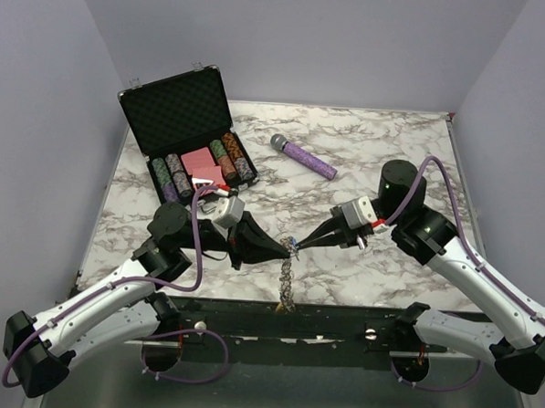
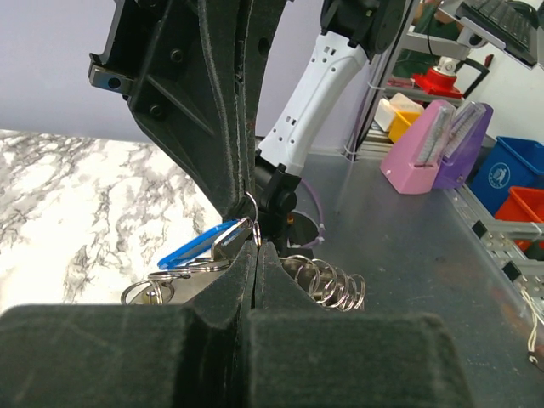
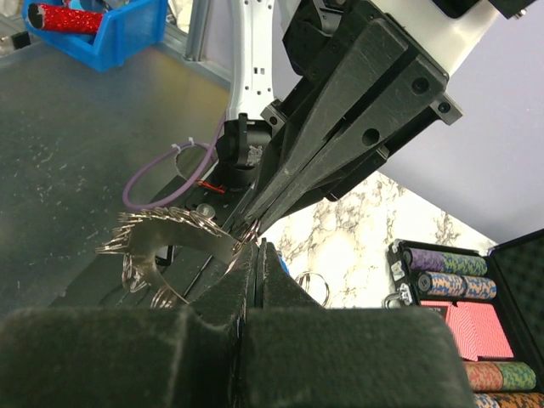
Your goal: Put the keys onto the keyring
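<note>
My left gripper (image 1: 287, 250) and right gripper (image 1: 299, 244) meet tip to tip above the table's front edge, both shut. Between the tips sits a small split ring (image 2: 252, 219). The keyring (image 1: 287, 283) hangs below as a silvery chain-like bunch; in the right wrist view it is a grey band (image 3: 174, 234) edged with small rings, ending at my right gripper (image 3: 257, 248). A blue-capped key (image 2: 194, 249) is just right of my left gripper's tip, with several rings (image 2: 333, 286) below it. Other keys are hidden.
An open black case (image 1: 182, 103) holding poker chips (image 1: 201, 168) stands at the back left of the marble table (image 1: 385, 146). A purple microphone (image 1: 304, 157) lies behind the grippers. Off the table are a blue bin (image 3: 102, 34) and pink and purple holders (image 2: 433, 149).
</note>
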Available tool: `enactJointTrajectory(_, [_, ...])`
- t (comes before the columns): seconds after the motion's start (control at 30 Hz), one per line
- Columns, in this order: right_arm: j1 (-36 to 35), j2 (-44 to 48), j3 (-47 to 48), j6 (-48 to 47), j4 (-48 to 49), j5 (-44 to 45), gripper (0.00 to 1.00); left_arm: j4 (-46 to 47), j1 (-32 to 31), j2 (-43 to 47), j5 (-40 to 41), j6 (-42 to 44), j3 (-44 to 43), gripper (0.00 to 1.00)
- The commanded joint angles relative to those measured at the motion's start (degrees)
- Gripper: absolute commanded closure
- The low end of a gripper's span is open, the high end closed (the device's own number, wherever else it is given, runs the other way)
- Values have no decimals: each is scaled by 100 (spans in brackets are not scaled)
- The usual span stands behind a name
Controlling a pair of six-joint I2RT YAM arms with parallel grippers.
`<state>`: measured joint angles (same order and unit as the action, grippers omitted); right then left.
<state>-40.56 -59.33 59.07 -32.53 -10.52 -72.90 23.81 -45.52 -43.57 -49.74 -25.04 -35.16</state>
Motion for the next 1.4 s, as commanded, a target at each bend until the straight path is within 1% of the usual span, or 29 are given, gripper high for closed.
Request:
enactJointTrajectory(0.0, [-23, -26, 272, -402, -160, -207, 100, -61, 8, -107, -581, -177, -264, 100])
enactJointTrajectory(0.17, [-22, -43, 351, -692, -441, -312, 100, -26, 25, -195, -792, -308, -290, 100])
enactJointTrajectory(0.4, [-14, -79, 377, -807, -556, -356, 100, -17, 17, -397, -994, -414, -334, 100])
enactJointTrajectory(0.63, [-31, -87, 351, -895, -793, -418, 100, -219, 25, -582, -1134, -300, -457, 100])
enactJointTrajectory(0.8, [-40, -140, 404, -895, -960, -418, 100, -202, 17, -723, -1249, -283, -501, 100])
enactJointTrajectory(1.07, [-101, -272, 526, -869, -1294, -295, 100, -26, -1, -811, -1144, -239, -404, 100])
enactJointTrajectory(1.27, [-146, -421, 694, -755, -1593, -207, 99, -193, -19, -846, -1091, -10, -404, 100])
enactJointTrajectory(1.37, [-198, -456, 729, -650, -1646, -172, 100, -9, -45, -907, -1091, -45, -334, 100])
